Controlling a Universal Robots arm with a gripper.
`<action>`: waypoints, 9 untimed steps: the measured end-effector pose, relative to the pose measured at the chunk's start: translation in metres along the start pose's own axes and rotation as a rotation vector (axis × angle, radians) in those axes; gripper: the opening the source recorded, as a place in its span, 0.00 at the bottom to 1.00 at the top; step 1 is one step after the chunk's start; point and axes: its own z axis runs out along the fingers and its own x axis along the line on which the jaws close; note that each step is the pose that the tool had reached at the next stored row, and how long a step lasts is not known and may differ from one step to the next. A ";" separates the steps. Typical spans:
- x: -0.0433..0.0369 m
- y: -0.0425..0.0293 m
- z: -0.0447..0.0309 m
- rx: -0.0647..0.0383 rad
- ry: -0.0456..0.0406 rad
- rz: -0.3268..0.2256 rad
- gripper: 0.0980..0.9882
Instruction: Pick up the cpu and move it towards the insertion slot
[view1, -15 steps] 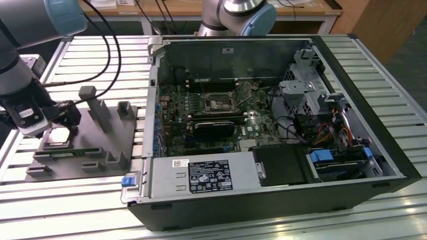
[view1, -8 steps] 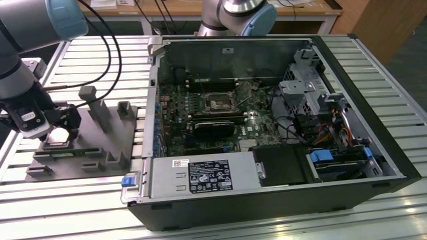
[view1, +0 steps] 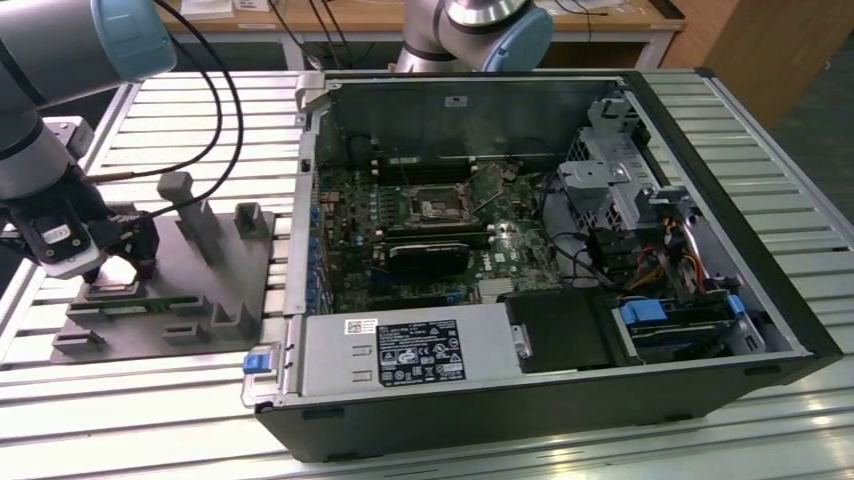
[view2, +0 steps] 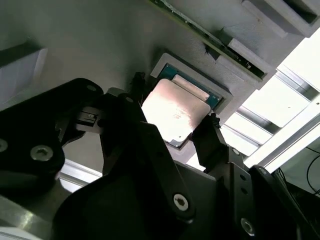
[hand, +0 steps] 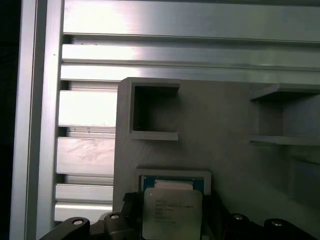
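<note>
The fingers are standing just far enough apart to take the cpu between them. One dark tip is standing just clear of each of two opposite edges of the chip, so the gripper is, by my reading, about to pinch it across its width. The chip is square, so it is offering no long axis to favour. Its shiny metal top is facing up toward the wrist, flat or nearly so.

It is sitting at the shallow square pocket of the grey fixture. A strip of its green board is showing along the pocket's rim in both wrist views. I cannot tell whether it is resting on the pocket floor or is just clear of it.

In the exterior view the gripper is working at the scene's left, over the near part of the fixture on the slatted metal table. The insertion slot is lying well apart from the chip, to the exterior view's right and somewhat farther back. It is sitting on the motherboard inside the open computer case, beyond the case's left wall.
</note>
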 end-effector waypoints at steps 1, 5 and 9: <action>0.0000 0.0000 0.0000 0.000 0.0000 0.000 0.63; 0.0000 0.0000 -0.0001 0.000 0.0000 0.000 0.53; 0.0001 0.0002 -0.0046 0.000 0.0001 0.000 0.50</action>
